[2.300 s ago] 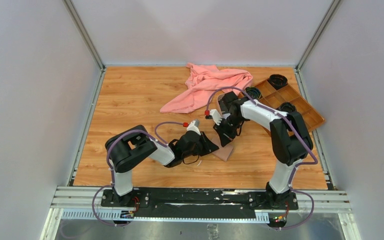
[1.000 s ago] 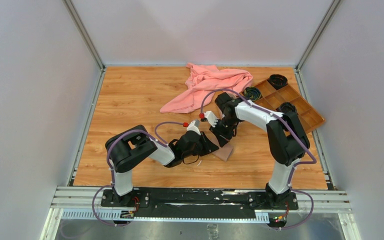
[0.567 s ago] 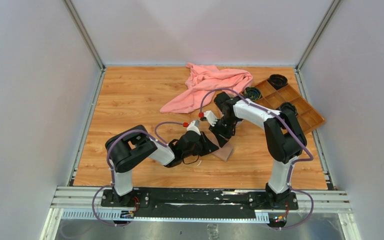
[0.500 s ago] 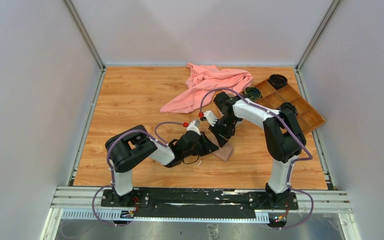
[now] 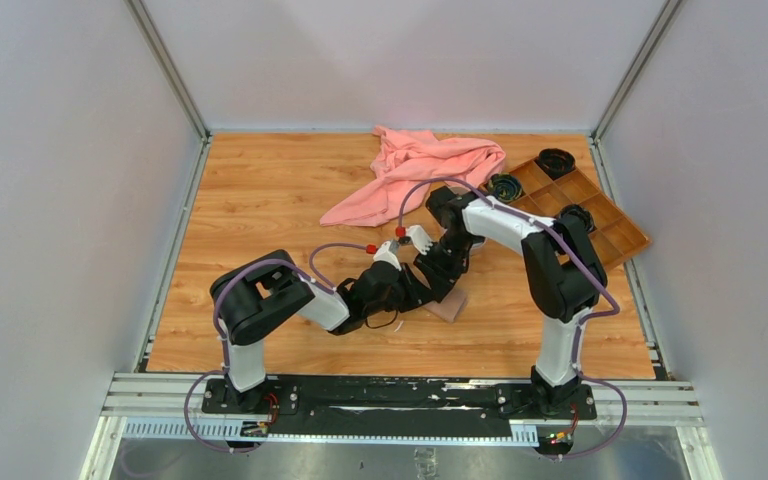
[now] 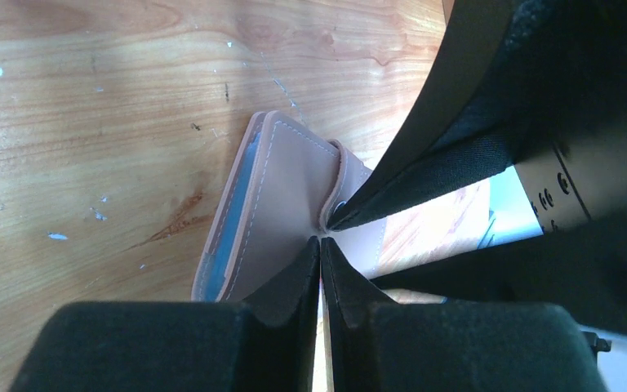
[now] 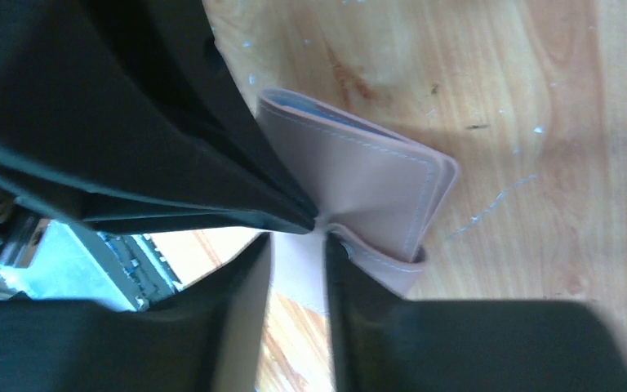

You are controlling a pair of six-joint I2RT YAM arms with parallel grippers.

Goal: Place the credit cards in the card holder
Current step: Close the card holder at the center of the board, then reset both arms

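The pinkish-tan card holder [image 5: 450, 306] lies folded on the wooden table, its snap tab wrapped over one edge. It also shows in the left wrist view [image 6: 286, 196] and the right wrist view [image 7: 367, 180], with blue sleeve edges along its open side. My left gripper [image 5: 420, 291] [image 6: 321, 245] is shut, its tips pressed on the cover beside the tab. My right gripper [image 5: 437, 279] [image 7: 298, 241] is narrowly open, its tips meeting the left tips, one finger [image 6: 424, 171] against the tab, pale cover between the jaws. No credit cards can be made out.
A crumpled pink cloth [image 5: 415, 170] lies at the back centre. A brown compartment tray [image 5: 600, 215] with three black round items stands at the back right, close to the right arm's elbow. Grey walls enclose the table on three sides.
My right gripper has opened a little, its tips beside the left gripper's. The left arm and the card holder have stayed put.
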